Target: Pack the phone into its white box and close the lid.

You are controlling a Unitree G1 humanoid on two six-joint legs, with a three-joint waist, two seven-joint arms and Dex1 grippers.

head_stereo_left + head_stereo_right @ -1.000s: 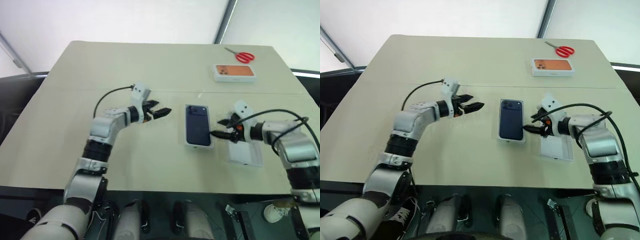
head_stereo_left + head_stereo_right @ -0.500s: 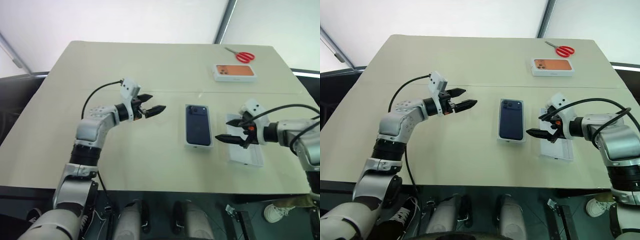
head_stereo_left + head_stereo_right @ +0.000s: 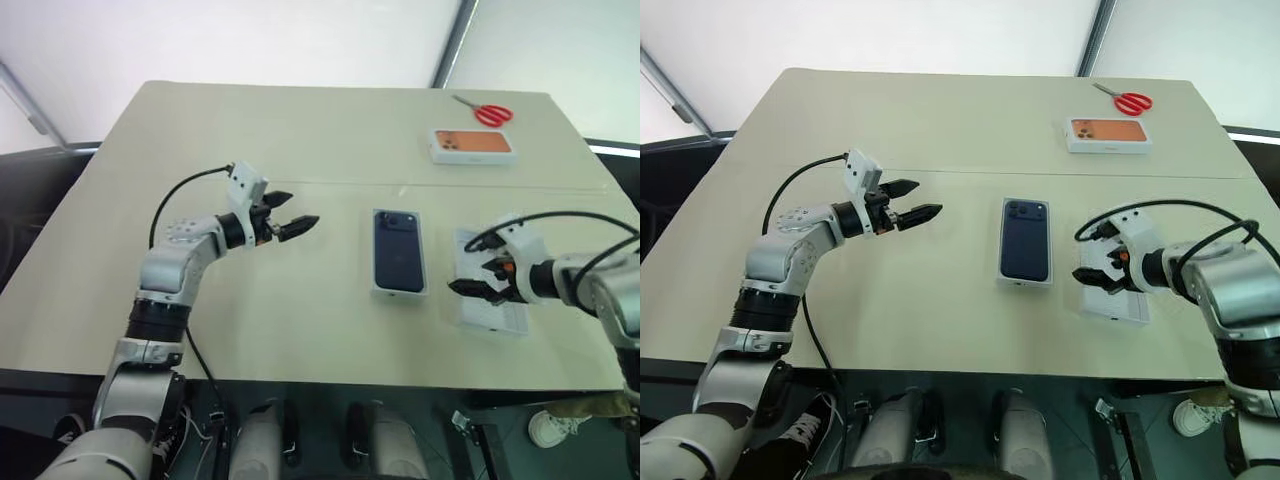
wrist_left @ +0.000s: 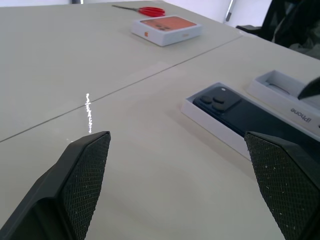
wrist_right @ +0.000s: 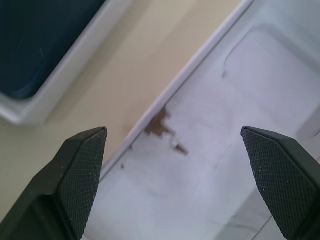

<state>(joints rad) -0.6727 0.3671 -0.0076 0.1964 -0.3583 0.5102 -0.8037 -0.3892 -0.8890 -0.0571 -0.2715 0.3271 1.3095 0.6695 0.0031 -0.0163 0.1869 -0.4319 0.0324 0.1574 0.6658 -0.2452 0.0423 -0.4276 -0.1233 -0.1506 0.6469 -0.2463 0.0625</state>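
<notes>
Navy phone (image 3: 399, 263) lying in white box (image 3: 375, 288), camera cluster at its 12 o'clock end.
Both grippers released: left (image 3: 293, 227) at the phone's 9 o'clock, right (image 3: 480, 280) at 3 o'clock.

"iPhone" — upside down, on white lid's (image 4: 295, 107) side wall.

Setup is pretty plain: one big beige table (image 3: 300, 150) with a faint seam line running straight across from 9 to 3 o'clock. Behind it, up at 12, there's a bright white wall (image 3: 250, 40), washed out with soft even light. A dark pole (image 3: 450, 45) slants down around 1 o'clock. Floor past the near edge at 6 looks dark.
</notes>
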